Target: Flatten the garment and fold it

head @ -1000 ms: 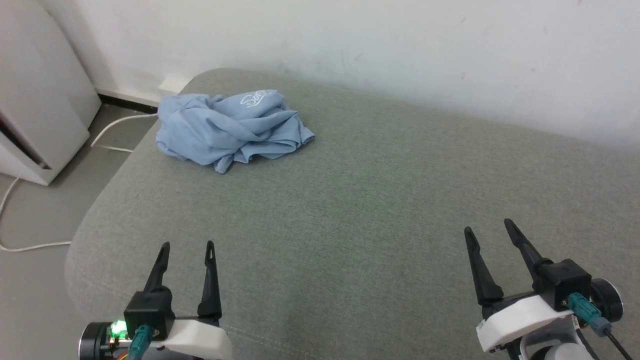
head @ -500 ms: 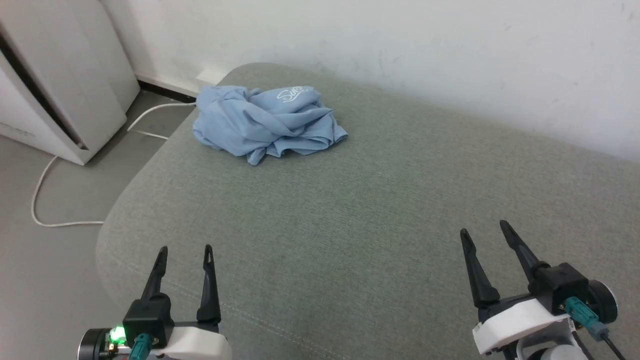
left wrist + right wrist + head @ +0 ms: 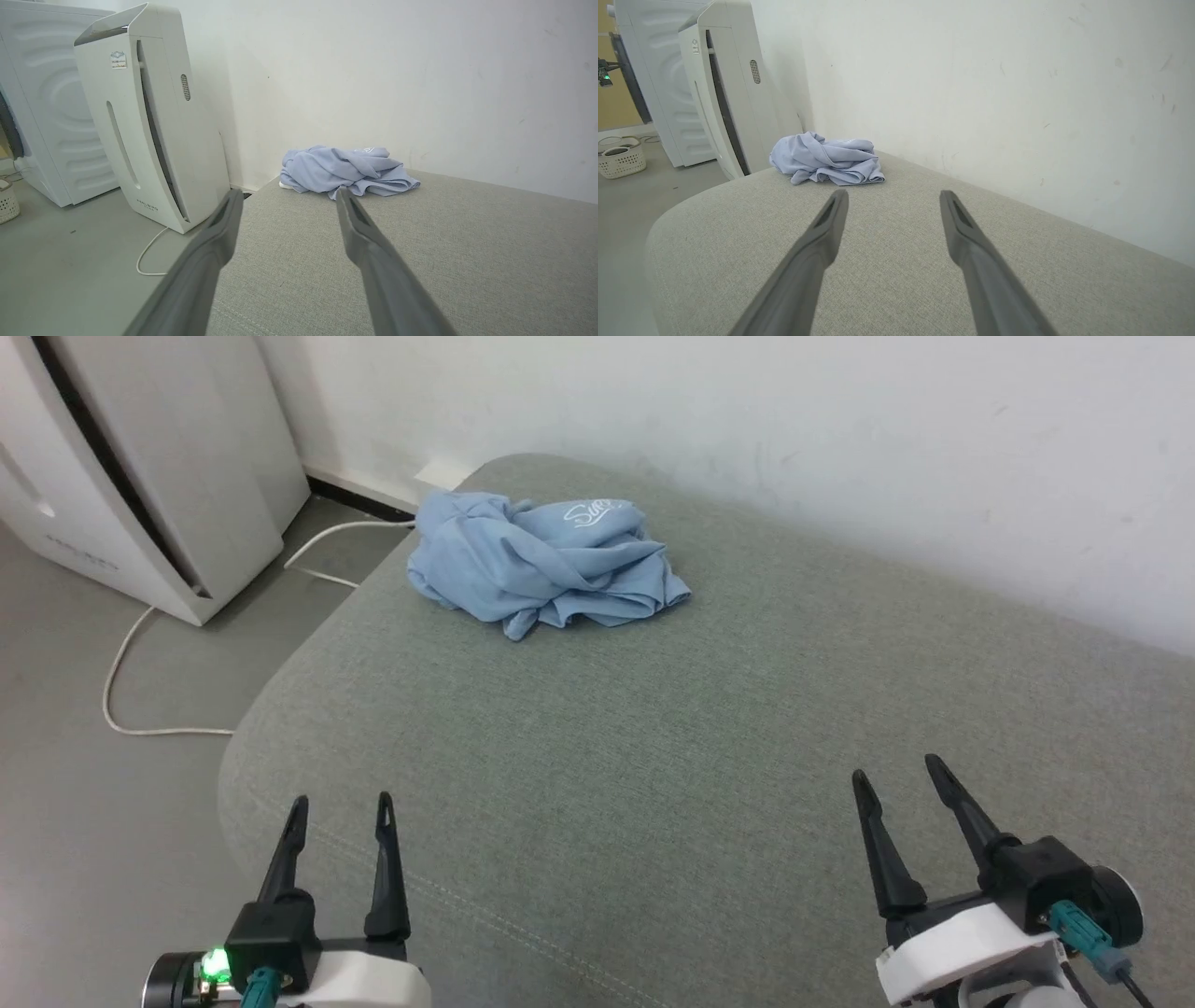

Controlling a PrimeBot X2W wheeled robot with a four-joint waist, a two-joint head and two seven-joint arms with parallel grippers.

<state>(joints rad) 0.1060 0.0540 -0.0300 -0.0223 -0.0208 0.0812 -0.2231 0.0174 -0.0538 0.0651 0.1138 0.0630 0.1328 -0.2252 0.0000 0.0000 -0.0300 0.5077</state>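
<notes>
one shirt [image 3: 546,565], crumpled in a heap, lies at the far left corner of one grey cushion [image 3: 653,737], near the wall [image 3: 747,411]. two grippers, left gripper [image 3: 342,799] and right gripper [image 3: 894,769], hover over the near edge with fingers apart, well apart from the shirt. one white appliance [image 3: 140,476] is cut off by the frame edge. the shirt's collar and sleeves cannot be made out in the folds.

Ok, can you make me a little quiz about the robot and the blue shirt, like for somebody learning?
1. Fill in: the left gripper and the right gripper are both ____.
2. True or false: the light blue polo shirt lies spread flat on the grey-green fabric cushion.
3. What touches the shirt? A: left gripper. B: right gripper. C: neither gripper.

Key: 1 open; 2 false, it is bunched up in a heap; 3 C.
</notes>
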